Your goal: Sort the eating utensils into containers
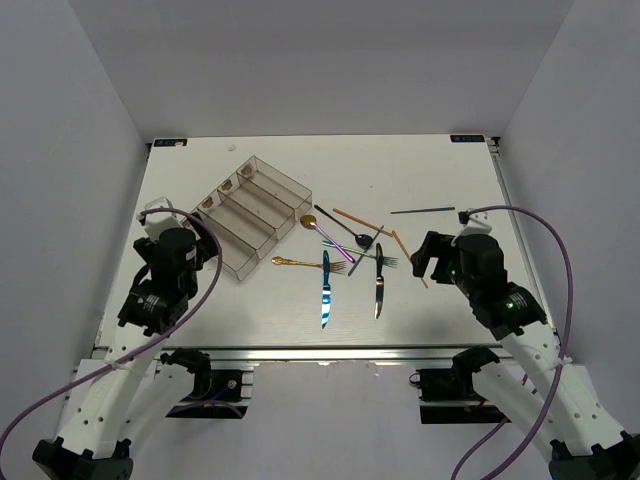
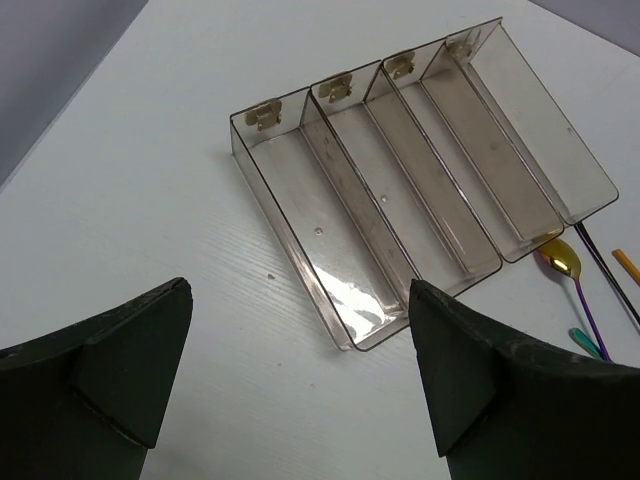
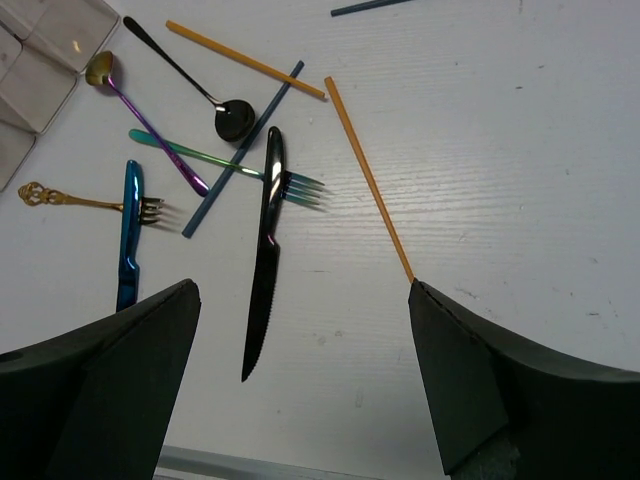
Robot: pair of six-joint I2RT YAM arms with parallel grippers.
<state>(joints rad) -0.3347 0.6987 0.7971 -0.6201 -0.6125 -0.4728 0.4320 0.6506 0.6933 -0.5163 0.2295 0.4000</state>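
The clear four-compartment tray [image 1: 255, 208] lies at the back left; no utensil shows in it, and it also shows in the left wrist view [image 2: 330, 200]. The utensils lie loose in the middle: gold fork [image 1: 295, 263], blue knife [image 1: 325, 290], black knife [image 1: 379, 285], black spoon [image 1: 345, 228], gold-bowled purple spoon [image 1: 320, 228], rainbow fork [image 3: 220, 160], orange chopsticks [image 3: 368, 180] and blue chopsticks [image 3: 245, 145]. My left gripper [image 2: 300, 380] is open and empty, just short of the tray's near end. My right gripper [image 3: 300, 375] is open and empty, just right of the black knife [image 3: 265, 270].
One dark chopstick [image 1: 422, 211] lies apart at the back right. White walls enclose the table on three sides. The table's front rail [image 1: 320, 352] runs just behind the arm bases.
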